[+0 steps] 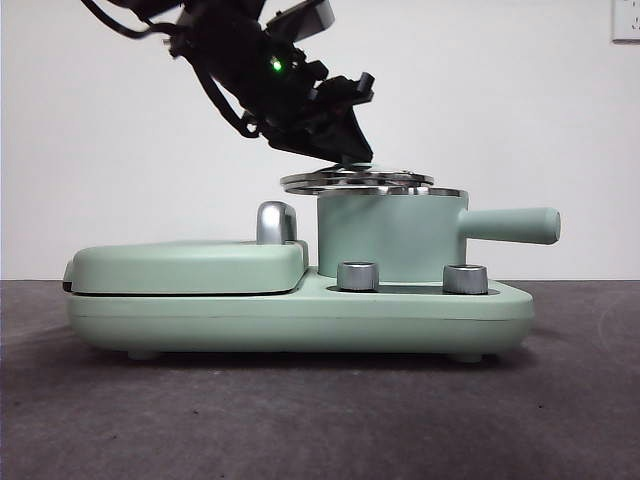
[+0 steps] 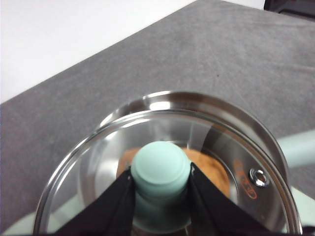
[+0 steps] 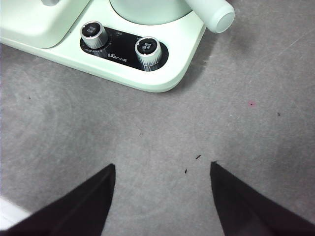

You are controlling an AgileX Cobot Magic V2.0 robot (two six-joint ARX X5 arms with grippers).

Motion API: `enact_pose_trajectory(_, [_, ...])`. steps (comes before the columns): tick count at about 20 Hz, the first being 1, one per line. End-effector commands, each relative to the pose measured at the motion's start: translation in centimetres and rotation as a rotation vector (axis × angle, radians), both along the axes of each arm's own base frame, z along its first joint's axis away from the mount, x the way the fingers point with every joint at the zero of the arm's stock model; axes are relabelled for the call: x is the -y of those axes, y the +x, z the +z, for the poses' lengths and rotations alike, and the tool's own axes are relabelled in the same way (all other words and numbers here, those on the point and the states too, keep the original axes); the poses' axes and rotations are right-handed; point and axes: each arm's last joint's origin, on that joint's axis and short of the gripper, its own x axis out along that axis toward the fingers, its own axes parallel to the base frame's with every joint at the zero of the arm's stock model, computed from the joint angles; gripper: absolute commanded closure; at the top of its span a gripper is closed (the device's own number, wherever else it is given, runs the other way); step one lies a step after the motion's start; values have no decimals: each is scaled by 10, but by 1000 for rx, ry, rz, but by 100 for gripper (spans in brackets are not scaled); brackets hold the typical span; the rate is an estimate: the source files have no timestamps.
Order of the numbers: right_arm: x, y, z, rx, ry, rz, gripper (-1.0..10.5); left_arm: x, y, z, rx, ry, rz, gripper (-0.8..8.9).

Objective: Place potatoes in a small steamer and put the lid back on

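The small steamer point(image 1: 390, 235) is a mint-green pot with a steel rim and a long side handle point(image 1: 510, 225), standing on a green cooker base point(image 1: 300, 310). My left gripper point(image 1: 350, 155) comes down from above and is shut on the lid's green knob point(image 2: 161, 169). It holds the glass lid point(image 1: 355, 180) slightly tilted at the pot's rim, shifted to the left of it. Through the glass point(image 2: 98, 167) the orange-brown potato point(image 2: 214, 172) shows inside the pot point(image 2: 211, 103). My right gripper point(image 3: 162, 169) is open and empty over the grey table in front of the cooker.
A flat green hinged grill plate point(image 1: 185, 265) with a chrome handle point(image 1: 275, 222) sits on the base left of the pot. Two steel dials point(image 1: 358, 276) point(image 1: 465, 278) are at the base's front; they also show in the right wrist view point(image 3: 93, 33) point(image 3: 147, 49). Grey table point(image 1: 320, 420).
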Motion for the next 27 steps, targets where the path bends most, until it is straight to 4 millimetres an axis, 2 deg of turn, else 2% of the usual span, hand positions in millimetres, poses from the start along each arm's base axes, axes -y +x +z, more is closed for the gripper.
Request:
enact_pose_trajectory(1, [-1, 1, 2, 0, 11, -9, 648, 10, 7, 12, 58, -39, -15, 802])
enact_pose_trajectory(8, [0, 1, 2, 10, -4, -23, 648, 18, 16, 31, 87, -97, -48, 803])
enact_pose_trajectory(17, [0, 1, 2, 10, -7, -26, 648, 24, 22, 21, 50, -108, -68, 802])
enact_pose_trajectory(27, [0, 1, 2, 12, -10, -29, 648, 34, 27, -3, 13, -71, -89, 802])
